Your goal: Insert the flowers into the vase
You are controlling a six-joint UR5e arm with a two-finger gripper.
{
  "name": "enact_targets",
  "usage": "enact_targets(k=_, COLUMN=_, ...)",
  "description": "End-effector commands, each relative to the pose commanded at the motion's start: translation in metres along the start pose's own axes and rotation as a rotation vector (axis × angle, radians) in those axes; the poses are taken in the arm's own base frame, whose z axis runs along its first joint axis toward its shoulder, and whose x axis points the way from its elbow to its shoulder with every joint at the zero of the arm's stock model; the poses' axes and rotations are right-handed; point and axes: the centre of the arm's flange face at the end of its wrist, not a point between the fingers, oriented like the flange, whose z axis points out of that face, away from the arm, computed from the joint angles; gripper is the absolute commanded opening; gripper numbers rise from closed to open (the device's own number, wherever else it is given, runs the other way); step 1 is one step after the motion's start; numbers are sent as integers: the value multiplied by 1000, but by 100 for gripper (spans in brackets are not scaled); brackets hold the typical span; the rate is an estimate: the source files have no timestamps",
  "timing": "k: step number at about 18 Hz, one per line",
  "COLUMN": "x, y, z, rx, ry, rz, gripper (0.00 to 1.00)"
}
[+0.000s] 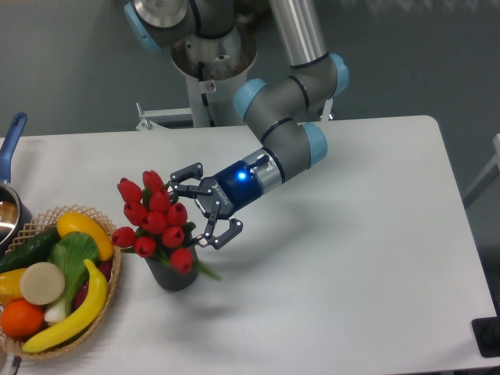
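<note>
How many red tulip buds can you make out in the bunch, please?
10 buds show on the flowers in the vase: two at top left, five mid-cluster, two at lower left toward the basket, one low beside the gripper. Others may be hidden behind.

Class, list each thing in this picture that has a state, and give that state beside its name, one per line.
gripper: open, holding nothing
flowers: in the vase, leaning left
vase: upright on the table
basket: full of toy fruit and vegetables
</note>
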Motion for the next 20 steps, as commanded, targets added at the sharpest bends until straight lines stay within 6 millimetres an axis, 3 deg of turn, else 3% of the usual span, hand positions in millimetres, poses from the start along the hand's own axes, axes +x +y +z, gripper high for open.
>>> enact_targets(k=4, x=2, y=-11, z=-13, rx=-70, ry=-25, rz=24, gripper=100)
enact_targets(k=9, x=6, y=-44, z=-50, rx=-189, ry=-104, rz=99, gripper=100)
enact_targets(k=16, x=5, y=-101, z=-140, rx=-504, ry=-318, rz=231, gripper=100)
enact_targets(k=20, x=-5, y=-125, z=-212, rx=-675, ry=-474, rz=240, gripper=100)
